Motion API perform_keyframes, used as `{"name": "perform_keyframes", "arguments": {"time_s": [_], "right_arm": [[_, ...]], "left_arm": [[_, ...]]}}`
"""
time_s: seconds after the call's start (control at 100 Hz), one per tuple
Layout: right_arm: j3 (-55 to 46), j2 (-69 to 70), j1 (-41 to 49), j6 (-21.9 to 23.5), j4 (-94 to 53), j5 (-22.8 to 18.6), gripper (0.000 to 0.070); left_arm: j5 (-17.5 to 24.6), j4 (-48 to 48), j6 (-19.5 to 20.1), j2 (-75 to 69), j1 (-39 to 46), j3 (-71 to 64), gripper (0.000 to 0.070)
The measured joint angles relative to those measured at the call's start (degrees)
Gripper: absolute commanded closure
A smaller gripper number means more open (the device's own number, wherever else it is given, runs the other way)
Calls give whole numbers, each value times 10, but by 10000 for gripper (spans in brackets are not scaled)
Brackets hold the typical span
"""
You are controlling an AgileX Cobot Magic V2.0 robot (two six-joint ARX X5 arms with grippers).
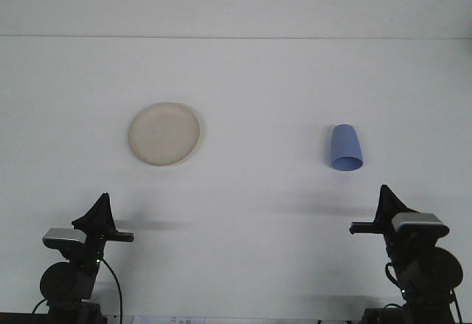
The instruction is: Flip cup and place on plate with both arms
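Only partly visible: both arms, cup (346, 147) on its side.
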Motion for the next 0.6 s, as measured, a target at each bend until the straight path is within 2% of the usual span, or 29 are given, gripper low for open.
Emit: {"name": "perform_keyframes", "arguments": {"time_s": [0.12,0.25,0.3,0.39,0.43,0.46,0.6], "right_arm": [[93,96,0,1,-62,-1,700],[141,164,0,1,-33,-4,685],[145,179,0,1,-16,-9,594],[145,202,0,1,-3,-11,285],[145,214,0,1,-6,-11,194],[145,224,1,1,-8,-11,176],[141,266,19,3,-19,-7,176]], "left_arm": [[0,0,0,0,0,0,688],[0,0,0,0,0,0,688],[0,0,0,0,0,0,688],[0,0,0,0,0,0,688],[0,0,0,0,0,0,688],[0,0,0,0,0,0,688],[0,0,0,0,0,0,688]]}}
